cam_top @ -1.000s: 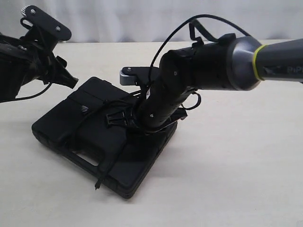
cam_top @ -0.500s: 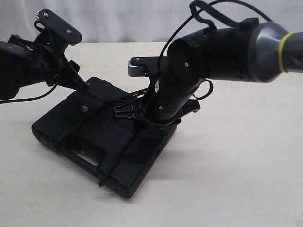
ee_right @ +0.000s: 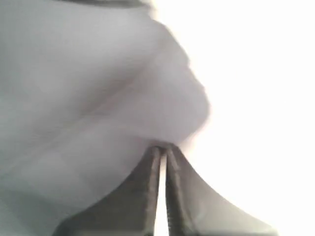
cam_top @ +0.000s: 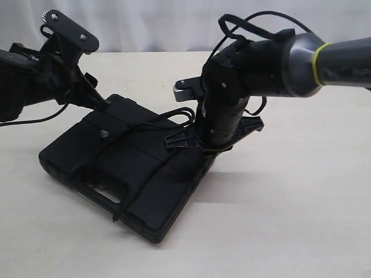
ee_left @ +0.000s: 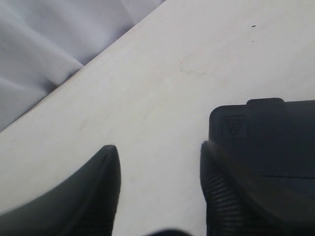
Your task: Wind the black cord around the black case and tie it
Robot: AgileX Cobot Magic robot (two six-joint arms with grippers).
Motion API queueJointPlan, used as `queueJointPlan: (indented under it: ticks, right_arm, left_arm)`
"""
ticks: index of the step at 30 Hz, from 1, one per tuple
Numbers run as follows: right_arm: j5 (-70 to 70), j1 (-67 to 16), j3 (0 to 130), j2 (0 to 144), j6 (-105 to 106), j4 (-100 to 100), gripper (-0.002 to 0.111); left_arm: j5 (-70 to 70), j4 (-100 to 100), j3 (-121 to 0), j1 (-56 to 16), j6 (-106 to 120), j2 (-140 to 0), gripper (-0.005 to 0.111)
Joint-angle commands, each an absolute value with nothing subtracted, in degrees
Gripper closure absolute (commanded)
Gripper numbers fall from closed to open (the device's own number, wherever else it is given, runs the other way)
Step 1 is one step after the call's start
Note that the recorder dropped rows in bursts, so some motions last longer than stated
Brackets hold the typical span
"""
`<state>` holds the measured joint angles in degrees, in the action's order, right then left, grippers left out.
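Note:
The black case (cam_top: 124, 168) lies flat on the pale table. The black cord (cam_top: 141, 184) runs across its lid from under my right arm to a frayed end hanging over the front edge. My left gripper (cam_top: 95, 92) (ee_left: 158, 147) is open beside the case's far left corner (ee_left: 266, 132), with bare table between the fingers and one finger overlapping the case's edge. My right arm (cam_top: 223, 116) hovers over the case's right side, and its fingertips are hidden in the exterior view. In the blurred right wrist view my right gripper (ee_right: 161, 147) is shut, with no cord visible between the fingers.
The tabletop (cam_top: 290, 220) stretches to the right and front of the case. A grey curtain (cam_top: 162, 23) hangs along the back. A thin glossy cable (cam_top: 255, 20) loops above the right arm.
My right arm swung right and turned over the case, and its gripper closed. The cord's loose end slid left along the front edge. The left gripper moved toward the case's corner, and is still moving.

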<state>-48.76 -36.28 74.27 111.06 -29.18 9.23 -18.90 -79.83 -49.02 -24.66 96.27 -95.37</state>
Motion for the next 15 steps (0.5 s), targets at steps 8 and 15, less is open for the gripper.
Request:
queueJointPlan:
  ticks: [8, 15]
  right_arm:
    - [-53.2, -34.2, 80.7, 106.4, -22.8, 12.4, 0.104]
    - [-56.1, -29.1, 79.4, 98.7, -15.6, 12.4, 0.104]
  left_arm:
    - [5.6, -76.7, -49.1, -24.7, 98.2, -93.8, 0.099]
    - [22.5, -72.9, -48.2, -21.5, 90.9, -94.0, 0.104]
